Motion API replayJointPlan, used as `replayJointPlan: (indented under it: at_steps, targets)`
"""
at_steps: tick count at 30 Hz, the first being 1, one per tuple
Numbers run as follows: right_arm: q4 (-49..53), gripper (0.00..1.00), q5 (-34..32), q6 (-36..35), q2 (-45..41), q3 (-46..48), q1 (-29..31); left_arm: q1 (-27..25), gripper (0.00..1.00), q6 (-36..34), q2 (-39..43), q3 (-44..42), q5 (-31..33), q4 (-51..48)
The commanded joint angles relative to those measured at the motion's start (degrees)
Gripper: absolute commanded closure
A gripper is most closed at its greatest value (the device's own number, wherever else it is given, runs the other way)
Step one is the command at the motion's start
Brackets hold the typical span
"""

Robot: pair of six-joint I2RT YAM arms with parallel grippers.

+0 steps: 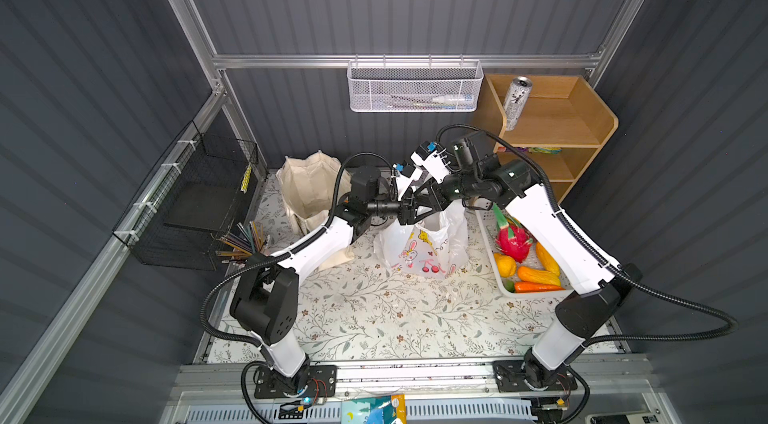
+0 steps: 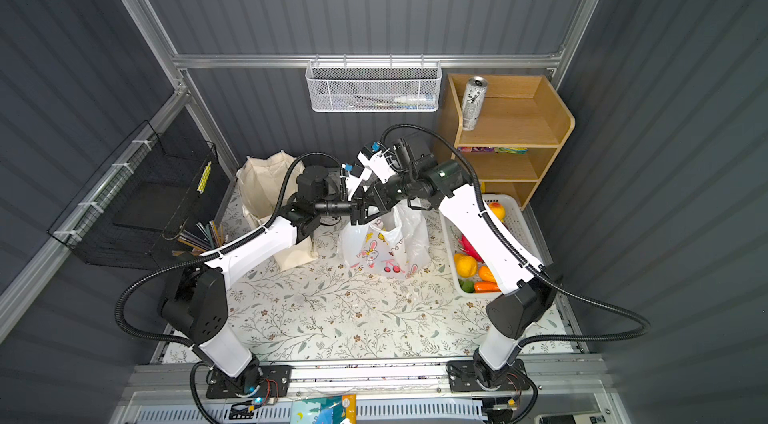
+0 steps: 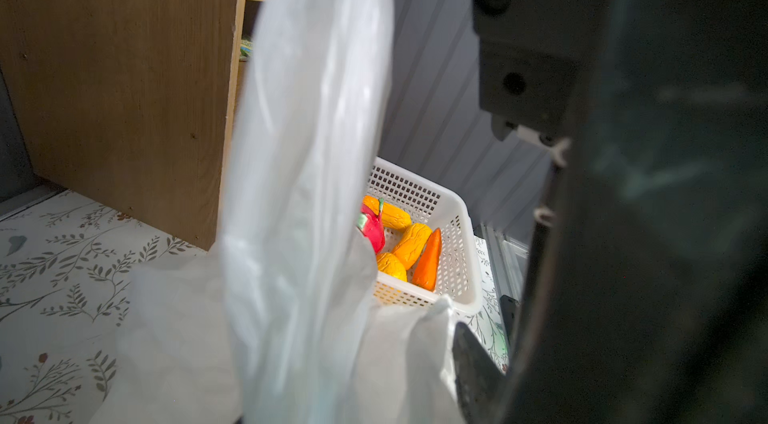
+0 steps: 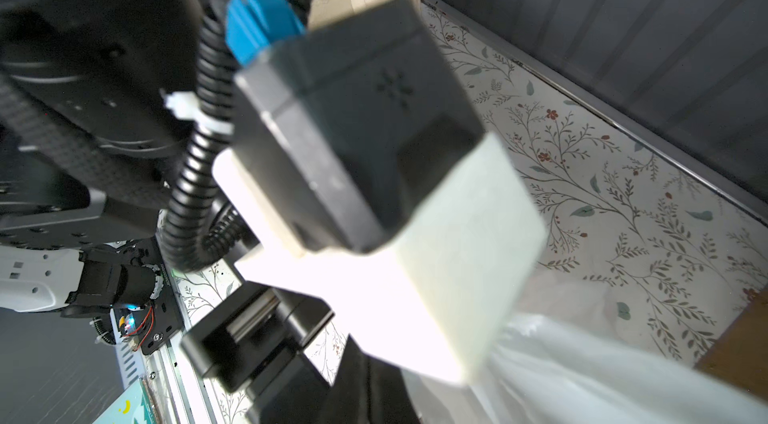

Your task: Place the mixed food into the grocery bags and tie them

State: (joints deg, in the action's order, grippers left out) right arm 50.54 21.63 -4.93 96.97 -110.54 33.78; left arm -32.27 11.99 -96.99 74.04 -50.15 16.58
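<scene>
Meeting over the cartoon plastic bag (image 1: pixel 419 251) on the table (image 1: pixel 374 318), the right gripper (image 1: pixel 419 201) is pinched tight, the left gripper (image 1: pixel 409 214) is half open, and the can (image 1: pixel 516 104) has writing too small to read.

Over the plastic bag (image 1: pixel 419 243), the right arm (image 1: pixel 457 187) partly hides the jaws of the left gripper (image 1: pixel 406 210) from me. That arm, a dark blur, blocks much of my left wrist view. At six o'clock in both top views, the edge crops the snack packet (image 1: pixel 376 409) (image 2: pixel 324 409).
</scene>
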Motion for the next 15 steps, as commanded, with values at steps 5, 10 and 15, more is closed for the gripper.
replayJointPlan:
  at_steps: [5,10,15]
  targets:
    - [-0.13,1.0,1.27,1.01,-0.63,2.21,0.21,0.07,0.54,9.51,1.22,-3.89,2.93,15.2]
    - [-0.6,1.0,1.16,1.19,-1.34,3.48,0.2,0.05,0.63,12.91,0.14,-5.14,3.58,19.84]
    - [-0.7,0.94,0.81,1.44,-1.69,3.28,0.06,0.07,0.89,12.77,0.0,-5.39,4.06,19.43]
